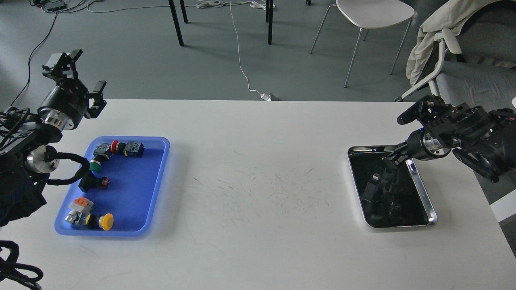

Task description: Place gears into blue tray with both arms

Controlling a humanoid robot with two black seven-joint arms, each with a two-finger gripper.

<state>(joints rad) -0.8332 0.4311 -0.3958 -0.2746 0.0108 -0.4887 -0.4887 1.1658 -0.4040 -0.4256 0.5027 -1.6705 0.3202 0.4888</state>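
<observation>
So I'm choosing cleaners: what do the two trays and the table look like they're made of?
The blue tray looks like matte moulded plastic: even colour, soft rounded rim. The steel tray looks like polished metal: bright mirror rim, dark reflective floor. The table seems white laminate, scuffed with fine dark scratches.

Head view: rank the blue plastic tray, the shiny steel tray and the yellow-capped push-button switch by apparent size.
1. Blue plastic tray, largest.
2. Shiny steel tray, somewhat smaller, though the right gripper covers part of it.
3. Yellow-capped push-button switch, far the smallest.

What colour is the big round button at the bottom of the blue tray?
Yellow button, clearest in the head view, lying inside the blue tray.
</observation>
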